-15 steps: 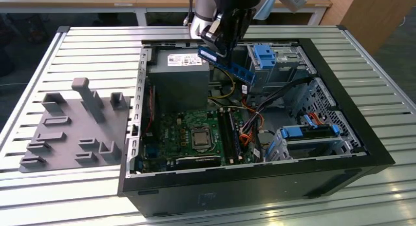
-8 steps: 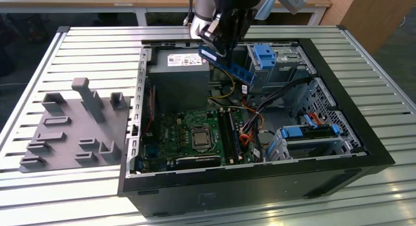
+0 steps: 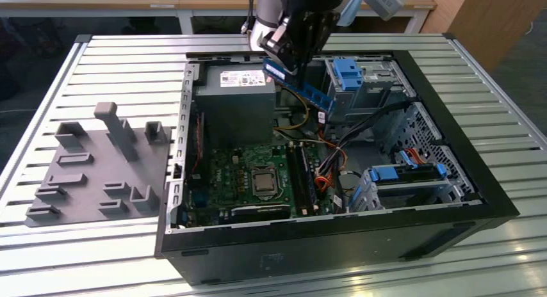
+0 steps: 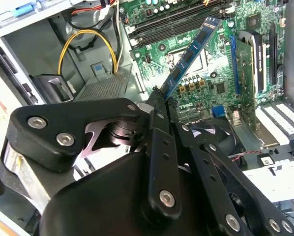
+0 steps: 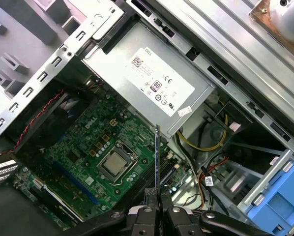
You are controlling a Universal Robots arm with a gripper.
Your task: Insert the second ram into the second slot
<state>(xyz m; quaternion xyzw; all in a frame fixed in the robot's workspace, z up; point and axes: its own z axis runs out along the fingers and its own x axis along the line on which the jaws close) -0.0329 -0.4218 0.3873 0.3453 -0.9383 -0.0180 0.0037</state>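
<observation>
Second ram [image 4: 190,55]: lower end hidden inside end effector [image 4: 159,101]. Exterior view: arm [image 3: 289,12] cut off at top edge; memory slots [image 3: 301,172] too small to tell apart.

The pincer [image 5: 157,194] grips the ram [image 5: 157,157], which shows edge-on as a thin dark strip standing straight out from the closed fingertips. Behind the strip lies the green board [image 5: 78,157] with its silver processor [image 5: 116,164] close beside it. A grey power supply [image 5: 152,78] with a white label borders the board. Yellow wires [image 5: 206,145] curl next to it, and a blue bracket [image 5: 277,206] sits beyond them.
</observation>
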